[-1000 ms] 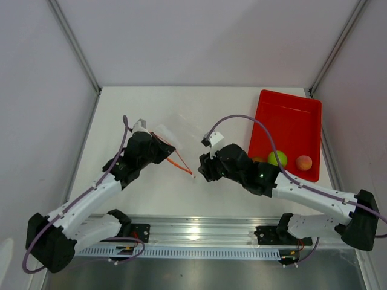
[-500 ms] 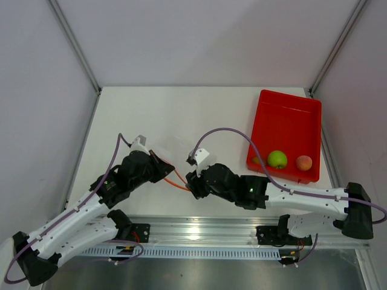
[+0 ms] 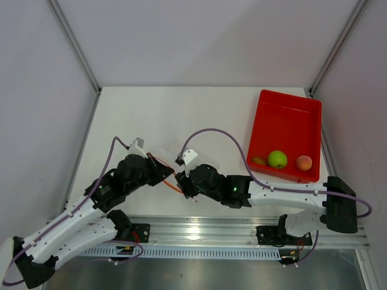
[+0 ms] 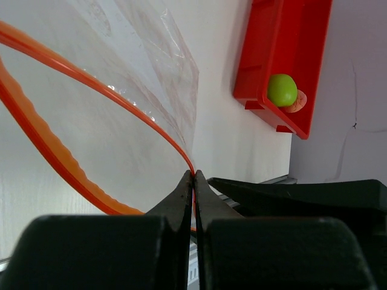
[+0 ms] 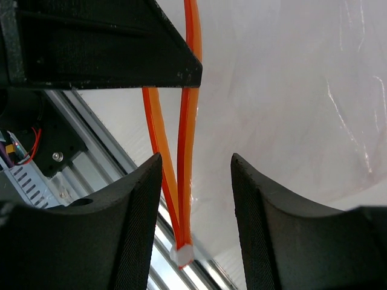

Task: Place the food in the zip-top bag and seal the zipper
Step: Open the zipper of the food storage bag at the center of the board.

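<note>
Low at centre of the overhead view, the zip-top bag (image 4: 139,54) sits between both grippers, mouth parted. The left gripper (image 4: 193,181) is clenched on its zipper (image 4: 91,81). The right gripper (image 5: 195,166) is released, fingers astride the strip's end. At right, the green apple (image 3: 277,159), peach (image 3: 304,162) and brown lump (image 3: 258,161) rest in the red tray (image 3: 290,115).

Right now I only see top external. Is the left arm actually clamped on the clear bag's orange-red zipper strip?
Observer: Yes. Left wrist view: left gripper, jaws shut on the thin orange-red zipper strip.
Operator: Right arm?
Observer: Right wrist view: right gripper, jaws open, both strip halves running between them.
Operator: Mouth open?
Observer: Left wrist view: the halves bow apart, so the clear floppy plastic bag gapes open.
</note>
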Controlling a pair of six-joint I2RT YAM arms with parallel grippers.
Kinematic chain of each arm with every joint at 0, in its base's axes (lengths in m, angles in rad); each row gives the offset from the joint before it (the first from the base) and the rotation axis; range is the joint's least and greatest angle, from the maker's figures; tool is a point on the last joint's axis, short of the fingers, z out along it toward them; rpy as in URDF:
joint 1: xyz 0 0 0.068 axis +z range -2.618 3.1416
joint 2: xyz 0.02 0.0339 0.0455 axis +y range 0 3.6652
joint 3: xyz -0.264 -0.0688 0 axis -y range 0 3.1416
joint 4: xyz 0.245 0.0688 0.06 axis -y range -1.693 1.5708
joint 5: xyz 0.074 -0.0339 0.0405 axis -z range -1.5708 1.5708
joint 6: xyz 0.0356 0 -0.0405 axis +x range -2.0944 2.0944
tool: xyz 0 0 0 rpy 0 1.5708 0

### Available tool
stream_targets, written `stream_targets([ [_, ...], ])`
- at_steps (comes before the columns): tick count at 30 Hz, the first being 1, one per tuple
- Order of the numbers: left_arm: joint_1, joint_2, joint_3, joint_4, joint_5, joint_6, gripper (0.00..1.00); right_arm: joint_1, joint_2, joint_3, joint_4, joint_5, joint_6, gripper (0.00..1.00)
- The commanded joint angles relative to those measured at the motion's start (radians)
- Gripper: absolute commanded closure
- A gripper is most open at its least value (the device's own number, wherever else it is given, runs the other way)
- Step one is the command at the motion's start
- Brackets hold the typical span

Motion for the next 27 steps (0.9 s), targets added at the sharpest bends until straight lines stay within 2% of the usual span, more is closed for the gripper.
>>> stream_targets([
  [1,-0.009,-0.014,0.009,0.000,0.024,-0.021,0.99,0.018,0.038,0.048,0.078,0.046,0.004,0.47],
  [8,-0.009,-0.012,-0.001,0.027,0.081,-0.036,0.99,0.041,0.114,0.069,0.112,0.138,-0.014,0.46],
  [11,-0.012,-0.020,-0.010,0.029,0.093,-0.039,0.99,0.053,0.159,0.100,0.095,0.227,-0.022,0.52],
  [12,-0.010,-0.023,-0.013,0.029,0.093,-0.036,1.00,0.057,0.165,0.101,0.097,0.243,-0.026,0.73],
  [13,-0.010,-0.034,-0.014,0.027,0.090,-0.025,0.99,0.058,0.171,0.101,0.104,0.261,-0.031,0.88],
  [14,-0.010,-0.040,-0.010,0.014,0.083,-0.016,0.99,0.060,0.173,0.101,0.103,0.272,-0.023,1.00],
  [15,-0.012,-0.048,-0.004,0.001,0.074,-0.007,0.99,0.060,0.171,0.101,0.098,0.276,-0.014,1.00],
  [16,-0.012,-0.074,-0.001,-0.011,0.040,0.011,0.74,0.060,0.170,0.104,0.088,0.277,-0.002,1.00],
  [17,-0.013,-0.094,0.001,-0.028,0.015,0.019,0.56,0.058,0.164,0.106,0.082,0.277,0.012,1.00],
  [19,-0.021,-0.181,-0.007,-0.086,-0.046,0.034,0.30,0.058,0.154,0.103,0.075,0.261,0.035,1.00],
  [22,-0.021,-0.305,-0.022,-0.121,-0.117,0.087,0.19,0.057,0.145,0.106,0.054,0.243,0.079,1.00],
  [27,-0.021,-0.358,-0.020,-0.239,-0.138,0.096,0.24,0.054,0.121,0.112,0.043,0.206,0.139,1.00],
])
